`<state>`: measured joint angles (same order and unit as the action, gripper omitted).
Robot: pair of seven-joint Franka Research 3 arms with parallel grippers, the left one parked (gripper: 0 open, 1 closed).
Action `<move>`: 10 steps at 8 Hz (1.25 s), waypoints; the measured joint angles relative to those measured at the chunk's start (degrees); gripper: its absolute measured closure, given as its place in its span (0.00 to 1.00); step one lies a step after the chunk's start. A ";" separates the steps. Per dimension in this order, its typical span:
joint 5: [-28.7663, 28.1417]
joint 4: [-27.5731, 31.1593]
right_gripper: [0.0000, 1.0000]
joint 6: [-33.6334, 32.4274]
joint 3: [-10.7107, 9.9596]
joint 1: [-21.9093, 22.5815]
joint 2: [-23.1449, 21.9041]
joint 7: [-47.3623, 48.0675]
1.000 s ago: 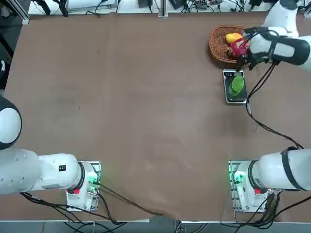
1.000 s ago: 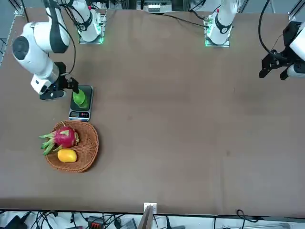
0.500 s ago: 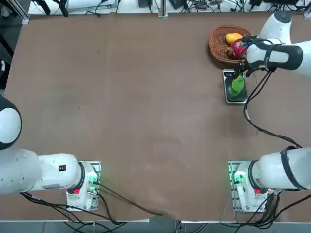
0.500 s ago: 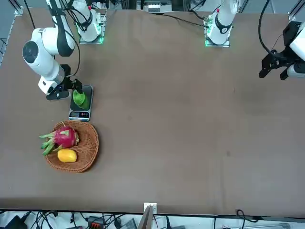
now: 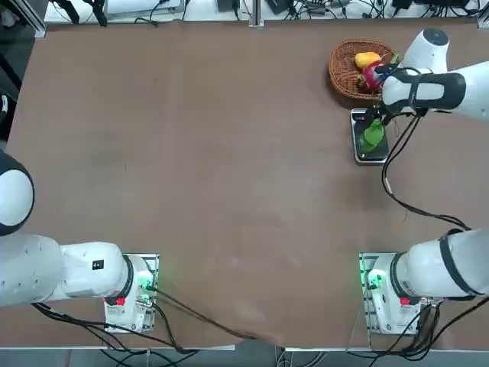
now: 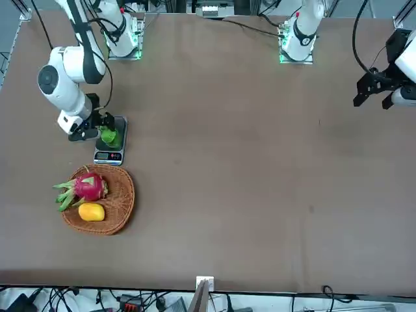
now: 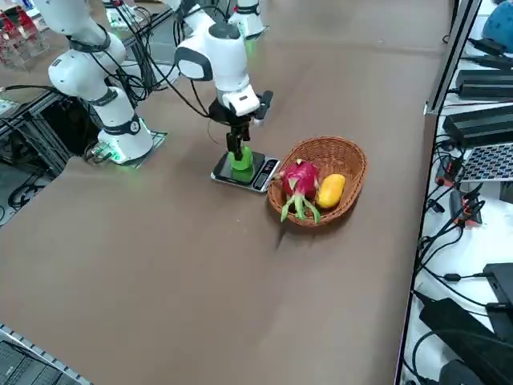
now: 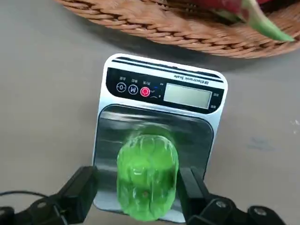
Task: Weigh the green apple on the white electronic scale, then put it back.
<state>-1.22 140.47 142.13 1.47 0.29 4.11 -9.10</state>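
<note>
Right gripper spread wide on both sides of the green apple on the white electronic scale from the wrist, just over it from the side, liable to knock it rolling.

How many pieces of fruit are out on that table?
3: a green apple on the scale, and a dragon fruit and a yellow fruit in the basket. None seems hidden.

Robotics lab, brown table, cabled equipment
</note>
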 joint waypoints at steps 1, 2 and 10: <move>0.00 0.12 0.00 0.17 -0.01 -0.03 0.42 -0.79; 0.00 0.31 0.00 0.22 -0.04 -0.06 0.72 -1.14; 0.00 1.22 0.30 2.35 -0.05 -0.15 2.02 -1.49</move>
<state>-1.22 141.68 144.48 1.42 0.14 6.13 -10.59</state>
